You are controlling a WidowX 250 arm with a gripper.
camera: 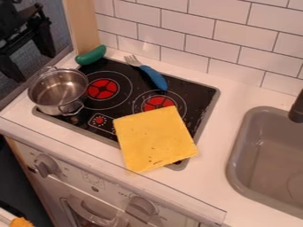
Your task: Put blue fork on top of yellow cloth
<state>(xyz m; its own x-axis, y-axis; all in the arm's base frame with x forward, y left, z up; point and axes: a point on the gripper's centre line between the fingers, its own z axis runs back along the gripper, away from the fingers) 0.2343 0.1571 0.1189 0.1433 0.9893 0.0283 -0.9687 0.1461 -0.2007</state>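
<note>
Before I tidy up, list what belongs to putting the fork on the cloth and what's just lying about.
Job:
blue-handled fork
yellow cloth
black pincer

Lying about:
metal pot
green curved item
orange item, lower left

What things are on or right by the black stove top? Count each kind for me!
Pots: 1, the silver pot
Forks: 1, the blue fork
Cloths: 1, the yellow cloth
Green toys: 1, the green toy
Total: 4
</note>
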